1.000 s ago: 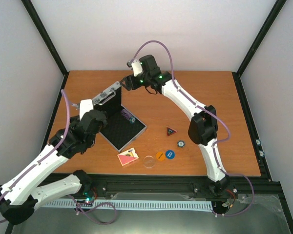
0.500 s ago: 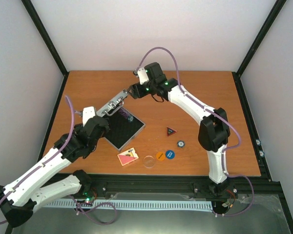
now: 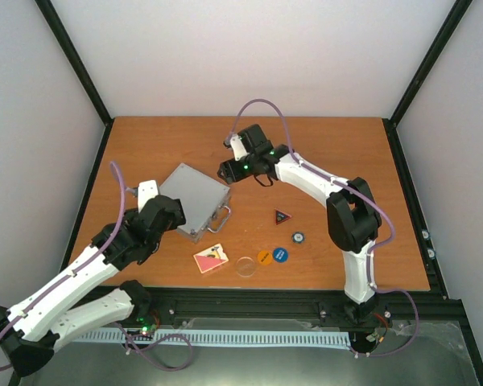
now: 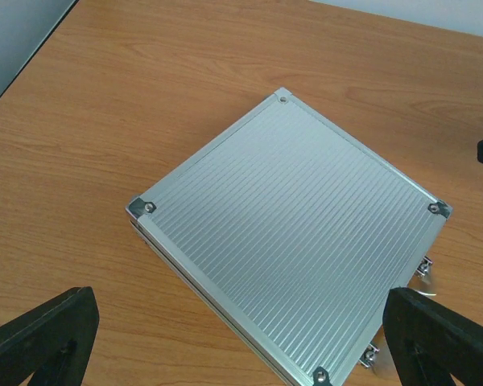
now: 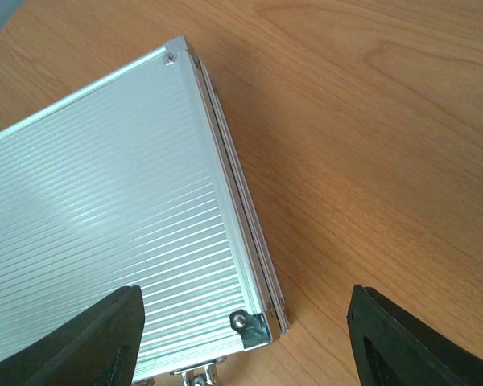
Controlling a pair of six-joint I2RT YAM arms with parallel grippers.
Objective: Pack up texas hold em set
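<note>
Left pincer [image 4: 237,322]: released, jaws spread wide, hovering over the near-left part of the case, holding nothing.
Case: small silver ribbed aluminium case [image 3: 195,191], lid shut, lying flat on the orange-brown wooden table [image 3: 330,153], left of centre; handle [image 3: 223,215] on its near-right edge.
Card deck: pink card deck [image 3: 210,258], on the table just in front of the case, outside it.
Right pincer [image 5: 243,310]: released, jaws apart, above the case's far-right corner; contact with the case cannot be told.
Discs: clear disc [image 3: 245,266], orange disc [image 3: 264,257] and blue disc [image 3: 280,255], in a row on the table right of the deck.
Triangle: red-black triangle [image 3: 282,215], loose, right of the case.
Chip: blue-white chip [image 3: 297,238], near the triangle, towards the front.
</note>
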